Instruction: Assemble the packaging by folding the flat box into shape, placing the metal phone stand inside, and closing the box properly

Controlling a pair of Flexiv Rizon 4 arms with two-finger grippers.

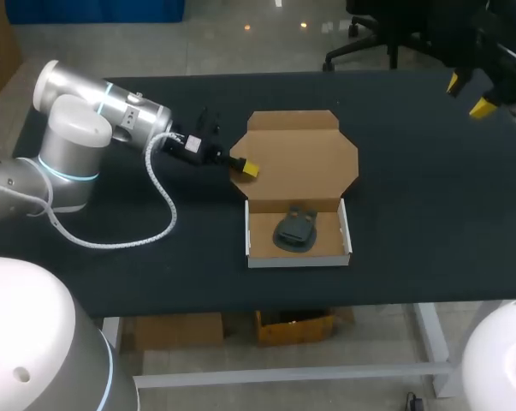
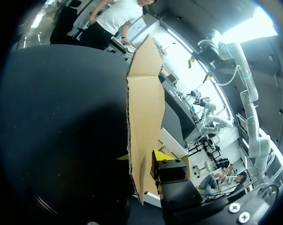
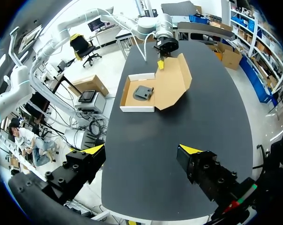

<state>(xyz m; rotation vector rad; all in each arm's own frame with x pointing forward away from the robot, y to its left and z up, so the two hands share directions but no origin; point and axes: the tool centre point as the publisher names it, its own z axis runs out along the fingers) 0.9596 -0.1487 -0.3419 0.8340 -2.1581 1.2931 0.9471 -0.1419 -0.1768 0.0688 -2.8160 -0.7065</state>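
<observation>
Brown cardboard box with white outer walls (image 1: 296,261): stands open at the middle of the black table (image 1: 412,240), with its lid flap (image 1: 300,158) folded back toward the far side.
Dark grey metal phone stand (image 1: 294,229): lies inside the box's tray.
Left gripper (image 1: 245,168): we see its yellow tips closing on the lid flap's left edge, one on each face.
Right gripper (image 1: 466,94): fingers spread wide, holding nothing, above the far right corner and well apart from the box.
</observation>
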